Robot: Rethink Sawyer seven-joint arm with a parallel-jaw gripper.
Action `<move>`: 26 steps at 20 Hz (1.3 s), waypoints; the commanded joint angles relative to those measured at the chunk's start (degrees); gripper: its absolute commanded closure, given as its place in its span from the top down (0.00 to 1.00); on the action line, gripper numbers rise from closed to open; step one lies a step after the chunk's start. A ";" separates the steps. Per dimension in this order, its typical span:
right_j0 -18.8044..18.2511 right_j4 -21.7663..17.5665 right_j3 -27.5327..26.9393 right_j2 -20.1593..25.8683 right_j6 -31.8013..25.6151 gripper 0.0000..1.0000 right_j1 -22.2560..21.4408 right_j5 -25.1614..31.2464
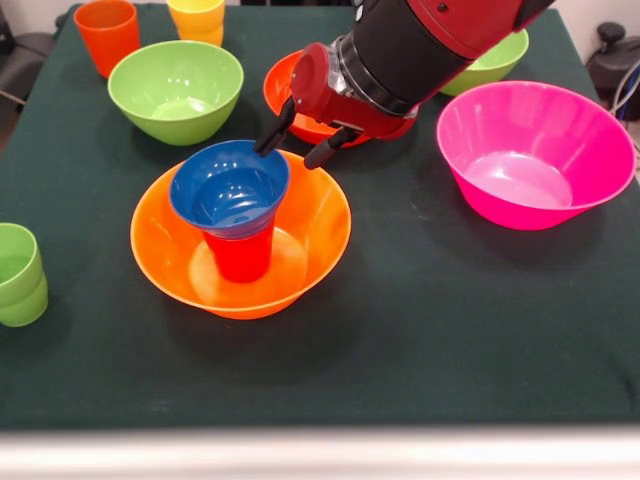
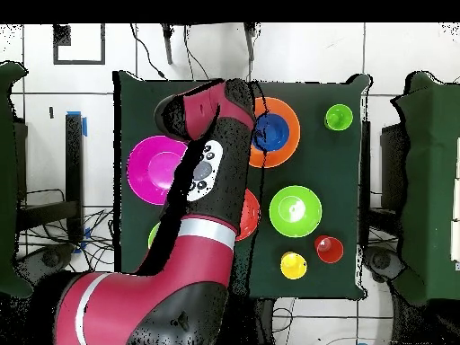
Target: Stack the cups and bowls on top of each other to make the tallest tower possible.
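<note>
The large orange bowl [image 1: 322,228] sits at the table's middle. A red cup [image 1: 240,255] stands in it, and the small blue bowl [image 1: 230,188] rests on the cup. My gripper [image 1: 301,140] is open and empty, just behind the blue bowl's far rim, with its left finger [image 1: 274,130] close to that rim. A light green cup stands at the left edge. In the overhead view the arm hides the gripper; the blue bowl [image 2: 273,133] shows inside the orange bowl [image 2: 289,150], and the green cup stands near them.
A pink bowl [image 1: 535,150] is at the right. A light green bowl [image 1: 178,88] is at the back left and another [image 1: 495,62] behind the arm. A red-orange bowl [image 1: 283,92] lies behind the gripper. An orange cup [image 1: 107,35] and a yellow cup [image 1: 197,18] stand at the far edge.
</note>
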 commanded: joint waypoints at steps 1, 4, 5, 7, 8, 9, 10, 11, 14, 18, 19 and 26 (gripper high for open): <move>0.54 0.66 3.05 4.38 10.00 1.00 1.92 -4.60; 0.63 0.68 2.69 4.38 10.17 1.00 2.22 -4.41; 0.62 0.65 2.62 4.35 10.21 1.00 2.32 -4.38; 0.63 0.66 2.37 4.36 10.24 1.00 2.49 -4.29; 0.61 0.64 2.23 4.37 10.32 1.00 2.65 -4.41; 0.58 0.62 1.90 4.41 10.33 1.00 2.90 -4.39; 0.56 0.59 1.87 4.41 10.40 1.00 2.98 -4.54; 0.54 0.57 1.85 4.42 10.46 1.00 3.07 -4.68; 0.55 0.56 1.70 4.36 10.52 1.00 3.14 -4.57; 0.53 0.61 1.26 4.41 10.44 1.00 3.32 -4.33; 0.55 0.60 1.23 4.42 10.47 1.00 3.38 -4.39; 0.66 0.51 1.00 4.34 11.16 1.00 4.00 -4.95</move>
